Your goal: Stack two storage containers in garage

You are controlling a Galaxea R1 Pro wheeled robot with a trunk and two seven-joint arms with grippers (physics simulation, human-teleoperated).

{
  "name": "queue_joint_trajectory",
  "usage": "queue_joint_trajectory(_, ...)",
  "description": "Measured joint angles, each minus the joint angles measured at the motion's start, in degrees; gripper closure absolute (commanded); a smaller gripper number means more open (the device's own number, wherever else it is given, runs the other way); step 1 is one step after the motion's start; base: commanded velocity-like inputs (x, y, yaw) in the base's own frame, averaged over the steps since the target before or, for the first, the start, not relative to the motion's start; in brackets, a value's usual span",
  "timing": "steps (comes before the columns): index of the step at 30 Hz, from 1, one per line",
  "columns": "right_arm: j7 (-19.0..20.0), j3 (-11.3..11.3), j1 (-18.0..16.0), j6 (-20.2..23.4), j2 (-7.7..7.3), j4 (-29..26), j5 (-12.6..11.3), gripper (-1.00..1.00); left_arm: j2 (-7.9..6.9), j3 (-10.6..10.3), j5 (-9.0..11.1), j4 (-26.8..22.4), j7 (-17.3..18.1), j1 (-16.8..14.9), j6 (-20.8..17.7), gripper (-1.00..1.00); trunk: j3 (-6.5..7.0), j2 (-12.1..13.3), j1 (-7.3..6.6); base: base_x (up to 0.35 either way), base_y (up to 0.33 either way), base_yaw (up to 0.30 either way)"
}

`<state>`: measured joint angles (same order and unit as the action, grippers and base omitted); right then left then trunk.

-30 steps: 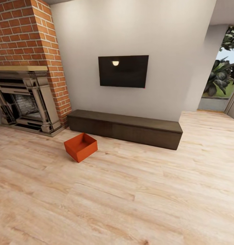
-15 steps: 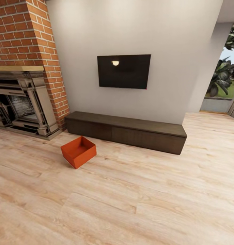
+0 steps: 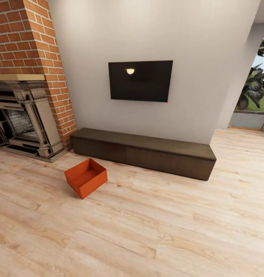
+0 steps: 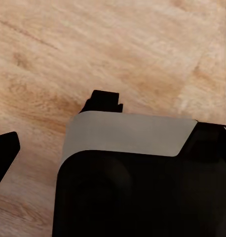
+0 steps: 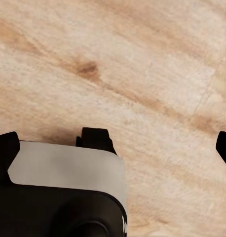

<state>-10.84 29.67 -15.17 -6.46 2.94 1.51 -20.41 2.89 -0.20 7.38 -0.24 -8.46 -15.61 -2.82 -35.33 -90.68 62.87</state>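
One storage container sits on the light wood-plank floor of the living room, in the left half of the head view. It is upright, open side up, with nothing visible inside. It is turned diagonally to the wall: one corner points toward the camera, and its long axis appears to run from near left to far right, toward the bench.

A long dark brown bench stands just behind the container along the white wall; the container lies near the bench's left end, apart from it. A black screen is mounted on the wall above the bench. A red brick fireplace stands at the far left, near the container's far-left side. An opening with green plants is at the far right.

In the left wrist view, the left gripper hangs over bare planks; two dark fingertips stand well apart, nothing between them. In the right wrist view, the right gripper likewise shows its tips spread wide over planks, holding nothing.
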Motion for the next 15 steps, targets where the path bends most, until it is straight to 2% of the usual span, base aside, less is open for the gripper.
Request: queue_joint_trajectory(15,0.0,0.0,0.0,0.0,0.0,0.0,0.0,-1.0,0.0,0.0,0.0,0.0,0.0,0.0,0.0,-1.0,0.0,0.0,0.0,0.322,0.0,0.0)
